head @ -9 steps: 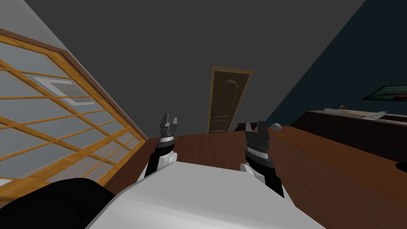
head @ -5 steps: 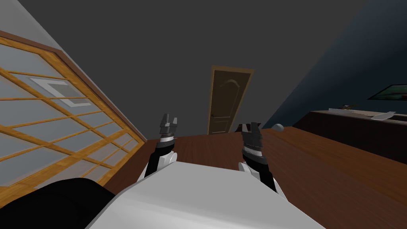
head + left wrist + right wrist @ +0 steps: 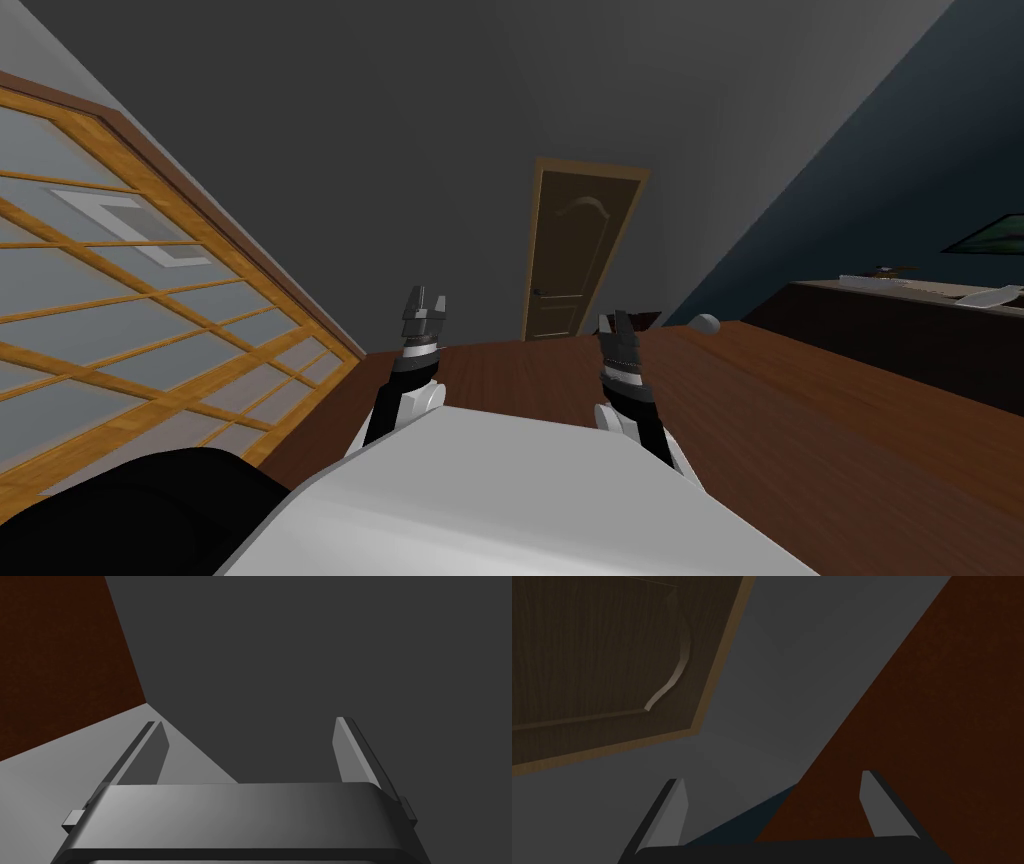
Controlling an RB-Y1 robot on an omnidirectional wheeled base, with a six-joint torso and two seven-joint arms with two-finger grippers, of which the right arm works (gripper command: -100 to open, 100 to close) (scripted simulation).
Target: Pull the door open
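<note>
the dark brown door [image 3: 572, 250] stands shut in its lighter frame on the far grey wall, at about twelve o'clock from the robot and well apart from both arms. the left pincer [image 3: 424, 303] and right pincer [image 3: 614, 322] are raised, blades apart, holding nothing. i'd judge it a stiff, heavy slab, best taken by the small handle [image 3: 537, 292] at its nine o'clock edge.

A: Any writing to read here?
B: None. The door [image 3: 572, 260] shows plain panels, with no sign or number on it.
A: And the picture [image 3: 990, 235] on the right-hand wall?
B: Too small to tell, only green and dark patches. The window [image 3: 150, 310] panes carry no lettering either.
</note>
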